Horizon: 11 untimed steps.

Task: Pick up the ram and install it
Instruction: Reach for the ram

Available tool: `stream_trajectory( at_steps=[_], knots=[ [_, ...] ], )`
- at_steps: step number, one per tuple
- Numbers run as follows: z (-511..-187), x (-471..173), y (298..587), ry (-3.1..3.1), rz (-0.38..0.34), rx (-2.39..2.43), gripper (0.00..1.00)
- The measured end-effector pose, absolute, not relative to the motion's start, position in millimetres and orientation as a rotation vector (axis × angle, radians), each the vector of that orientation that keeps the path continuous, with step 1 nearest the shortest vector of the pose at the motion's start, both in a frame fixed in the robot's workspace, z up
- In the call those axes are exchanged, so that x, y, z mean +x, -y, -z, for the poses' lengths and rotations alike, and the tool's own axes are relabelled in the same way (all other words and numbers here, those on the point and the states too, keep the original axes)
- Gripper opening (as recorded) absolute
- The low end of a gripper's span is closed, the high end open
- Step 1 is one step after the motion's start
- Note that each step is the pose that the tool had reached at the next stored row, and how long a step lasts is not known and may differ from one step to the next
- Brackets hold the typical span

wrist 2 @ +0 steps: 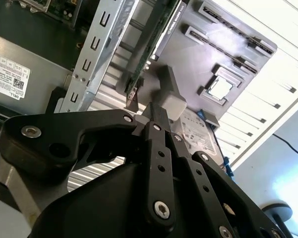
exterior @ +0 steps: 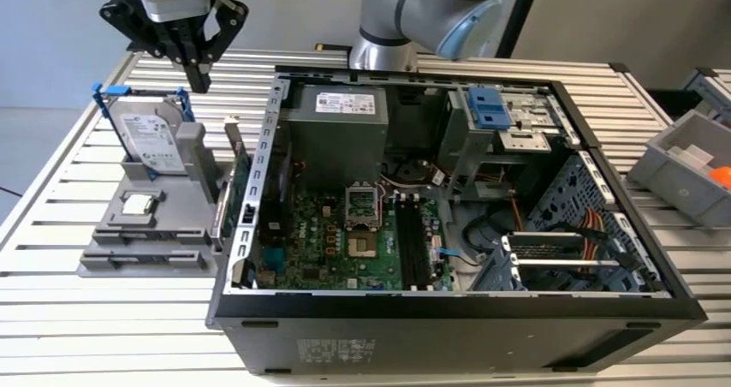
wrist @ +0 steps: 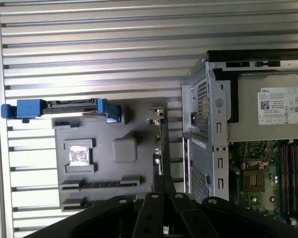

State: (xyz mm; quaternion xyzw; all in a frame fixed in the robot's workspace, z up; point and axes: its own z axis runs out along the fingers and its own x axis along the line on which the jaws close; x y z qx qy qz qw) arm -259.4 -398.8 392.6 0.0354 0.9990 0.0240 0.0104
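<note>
Fingers (exterior: 201, 74) closed together, nothing gripped. They are held above the far end of the grey holder (exterior: 115, 258), over the gap between the hard drive (exterior: 149, 139) and the computer case (exterior: 457, 327), clear of everything below.

Ram (exterior: 231, 186) is seated on its long edge in the holder, in the two long parallel slots at the near end. It is not touched. In the first wrist view it is seen edge-on as two thin strips, to the left of the fingers (wrist: 157, 187). In the second wrist view it is at the upper right, beyond the processor.

Hard drive is stood upright in its blue-tabbed frame at the holder's far end. Processor (exterior: 137, 205) is laid flat in a pocket mid-holder, next to the ram.

Case is laid on its side, open, on the slatted counter (exterior: 68, 336). Motherboard (exterior: 342, 250) is exposed inside; long black slots (exterior: 413, 241) are seen next to the socket.
</note>
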Motion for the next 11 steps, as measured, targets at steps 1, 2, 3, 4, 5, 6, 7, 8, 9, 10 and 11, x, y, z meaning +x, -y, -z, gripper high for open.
stream_trajectory(
  at_steps=[1, 2, 3, 4, 5, 6, 7, 8, 9, 10, 11],
  knots=[
    [-392.6, -260.2, 398.8, -3.118, -0.075, 0.11, 0.0],
    [-392.6, -261.0, 398.8, -3.118, -0.075, 0.11, 0.0],
    [-392.6, -261.9, 398.8, -3.118, -0.075, 0.111, 0.0],
    [-392.6, -262.8, 398.8, -3.118, -0.075, 0.11, 0.0],
    [-392.6, -263.6, 398.8, -3.118, -0.075, 0.11, 0.0],
    [-392.6, -264.4, 398.8, -3.118, -0.075, 0.11, 0.0],
    [-392.6, -265.2, 398.8, -3.118, -0.075, 0.11, 0.0],
    [-392.6, -266.1, 398.8, -3.118, -0.075, 0.11, 0.0],
    [-392.6, -266.8, 398.8, -3.118, -0.075, 0.11, 0.0],
    [-392.6, -267.6, 398.8, -3.118, -0.075, 0.11, 0.0],
    [-392.6, -268.4, 398.8, -3.118, -0.075, 0.11, 0.0]
  ],
)
